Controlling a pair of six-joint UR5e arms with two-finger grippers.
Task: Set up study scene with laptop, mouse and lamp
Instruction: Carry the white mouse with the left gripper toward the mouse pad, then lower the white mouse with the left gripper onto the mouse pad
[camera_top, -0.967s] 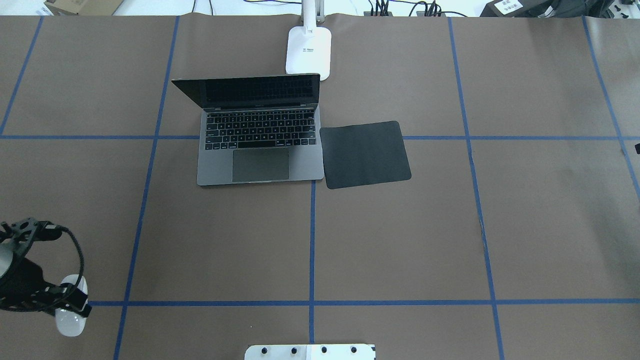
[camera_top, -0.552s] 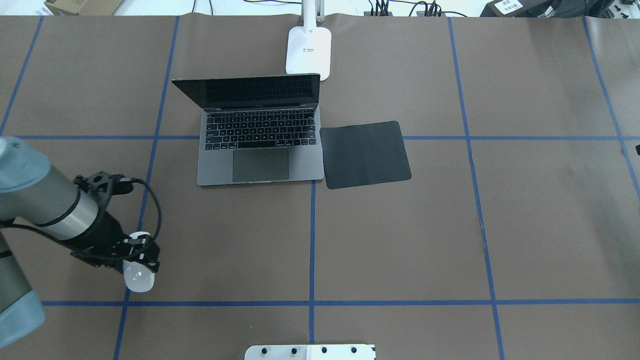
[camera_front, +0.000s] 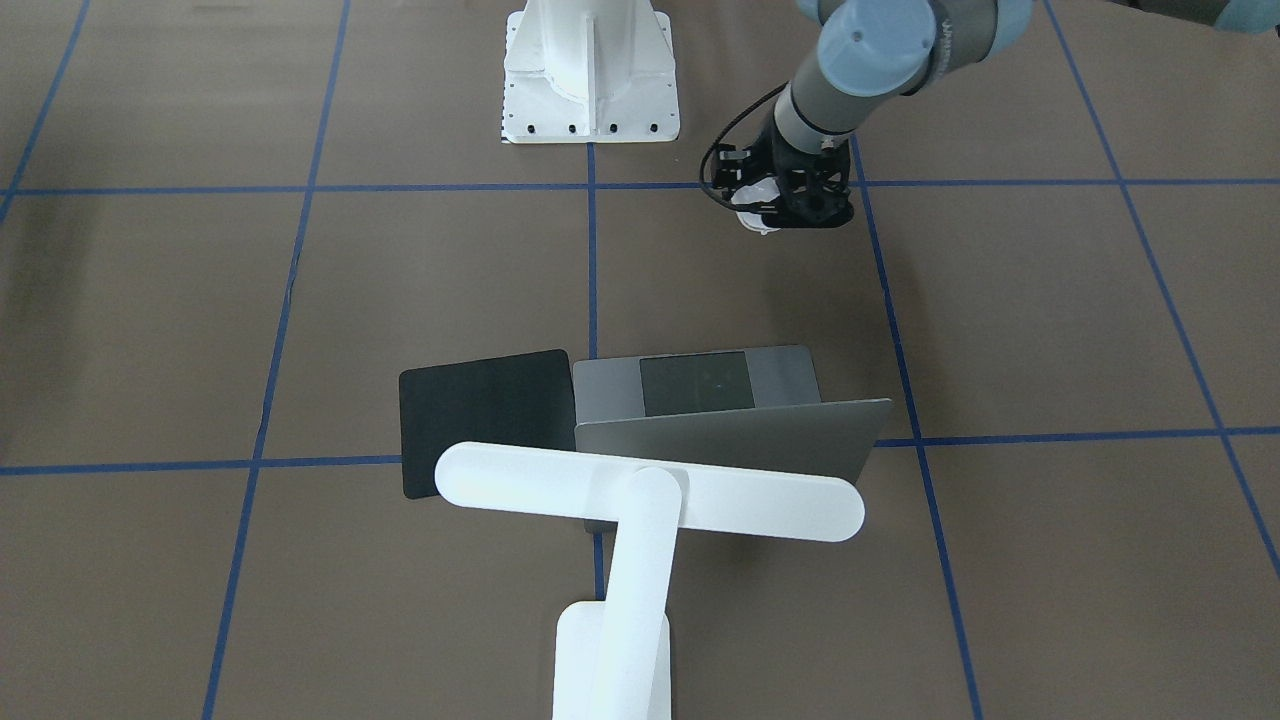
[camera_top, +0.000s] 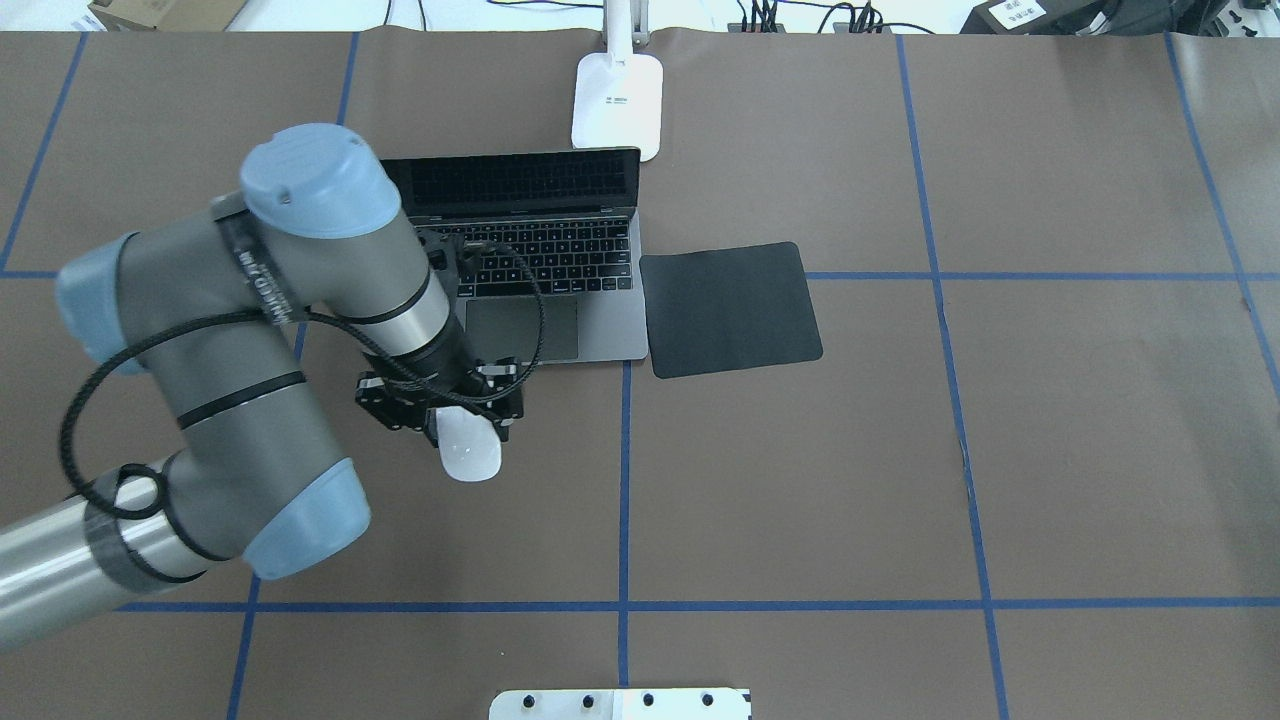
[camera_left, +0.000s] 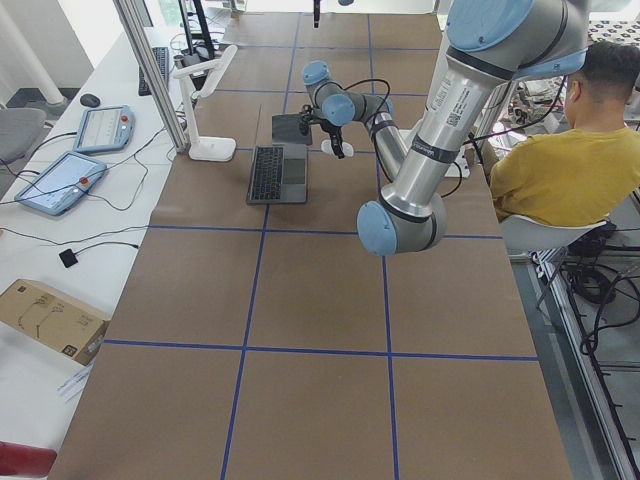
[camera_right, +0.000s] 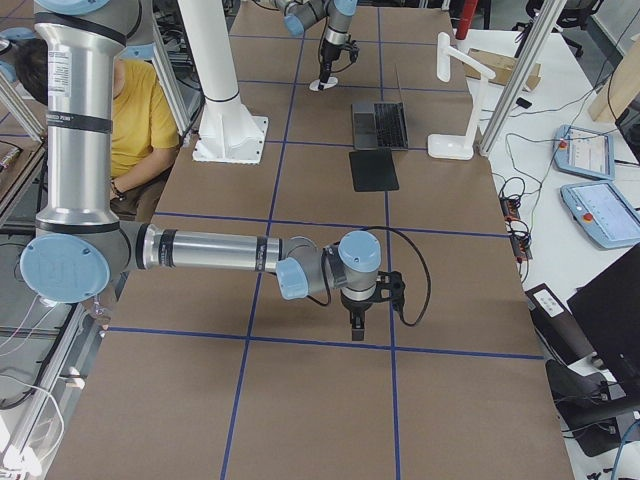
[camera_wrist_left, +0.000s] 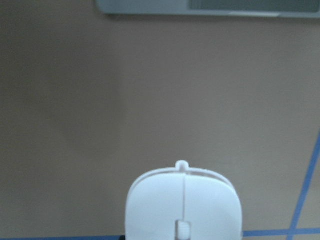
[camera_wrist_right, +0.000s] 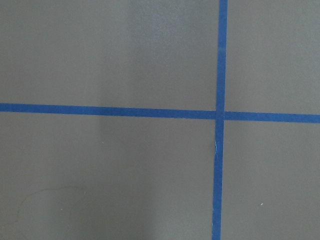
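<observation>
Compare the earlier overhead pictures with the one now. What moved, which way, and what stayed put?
The left gripper, shut on the mouse, carried it from the table's near left corner forward and rightward, to just in front of the laptop. The laptop, black pad and lamp stayed put.

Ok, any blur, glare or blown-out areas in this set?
Left wrist view: soft all over; the mouse fills the bottom and the laptop edge at the top is smeared. Overhead view: the top edge of the picture is blown out white. Front-facing view: the lamp head is bright with almost no surface detail. Right wrist view: sharp tape lines, no glare.
</observation>
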